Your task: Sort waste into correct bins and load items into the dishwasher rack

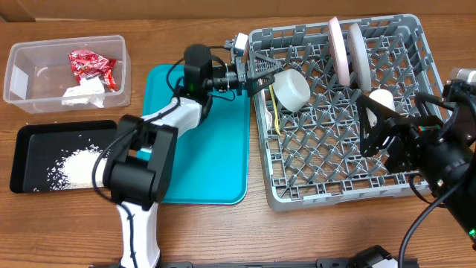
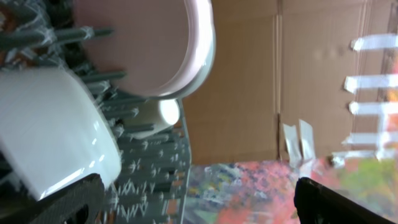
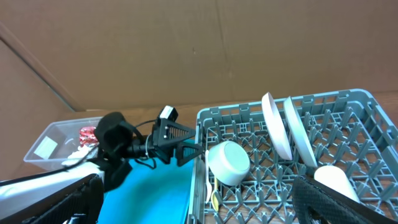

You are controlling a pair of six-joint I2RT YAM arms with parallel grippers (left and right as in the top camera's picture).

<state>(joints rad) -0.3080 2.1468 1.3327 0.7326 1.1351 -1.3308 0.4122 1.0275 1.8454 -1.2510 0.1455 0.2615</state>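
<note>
left claw [image 1: 271,75] spread apart and empty, pale bowl [image 1: 294,89] lying just beyond its tips in the rack [image 1: 335,195]

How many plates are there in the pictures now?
2. The white-pink plate and the pale grey plate stand on edge, side by side, near the far edge of the dishwasher rack. No others show; one could be hidden.
</note>
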